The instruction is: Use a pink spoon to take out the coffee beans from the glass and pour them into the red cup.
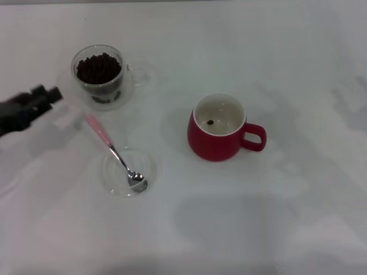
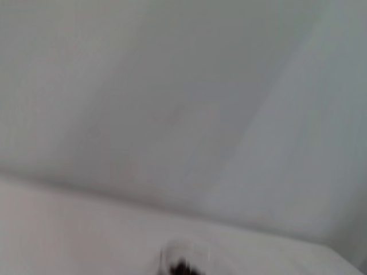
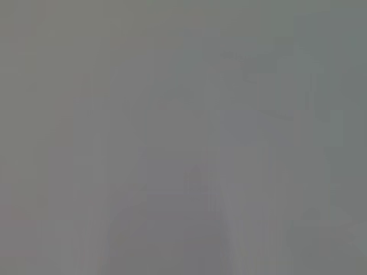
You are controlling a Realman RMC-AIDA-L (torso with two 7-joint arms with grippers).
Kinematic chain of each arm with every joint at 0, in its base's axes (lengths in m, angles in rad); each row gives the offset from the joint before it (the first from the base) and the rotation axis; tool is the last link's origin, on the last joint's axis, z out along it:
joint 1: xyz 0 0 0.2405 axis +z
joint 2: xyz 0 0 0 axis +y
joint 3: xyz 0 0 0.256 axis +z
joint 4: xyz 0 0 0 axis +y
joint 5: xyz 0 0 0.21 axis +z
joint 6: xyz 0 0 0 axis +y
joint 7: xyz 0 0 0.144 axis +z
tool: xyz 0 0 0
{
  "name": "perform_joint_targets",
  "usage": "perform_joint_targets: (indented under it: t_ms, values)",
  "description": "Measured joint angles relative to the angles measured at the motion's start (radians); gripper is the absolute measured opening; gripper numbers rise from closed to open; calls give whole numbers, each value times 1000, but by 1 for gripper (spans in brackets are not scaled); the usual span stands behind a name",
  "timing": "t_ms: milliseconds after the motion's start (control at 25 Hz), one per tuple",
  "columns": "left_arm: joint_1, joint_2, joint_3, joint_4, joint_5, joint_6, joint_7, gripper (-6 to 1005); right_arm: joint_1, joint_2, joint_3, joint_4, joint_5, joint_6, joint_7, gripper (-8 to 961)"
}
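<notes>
On the worktop (image 1: 298, 229) your left end effector (image 1: 49, 97) hovers beside the glass (image 1: 100, 74) of beans; I cannot tell whether it is spread. The spoon (image 1: 112, 152) lies with its bowl in a dish (image 1: 150, 166). The cup (image 1: 218, 134) holds one bean (image 1: 210, 122), so scooping or finishing both fit. Count: one each; no right arm shows.
</notes>
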Motion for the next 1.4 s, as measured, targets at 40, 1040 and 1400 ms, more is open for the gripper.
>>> perform_joint_targets:
  t_ms: [40, 1040, 1400]
  values:
    - [7, 0, -20, 19, 0, 22, 23, 516, 0, 0, 1, 0, 1, -8, -3, 736]
    - [90, -35, -508, -5, -183, 104, 669, 509, 0, 5, -17, 16, -5, -21, -82, 729]
    - [78, -36, -511, -185, -264, 69, 867, 509, -3, 5, -19, 14, -6, -5, -107, 728]
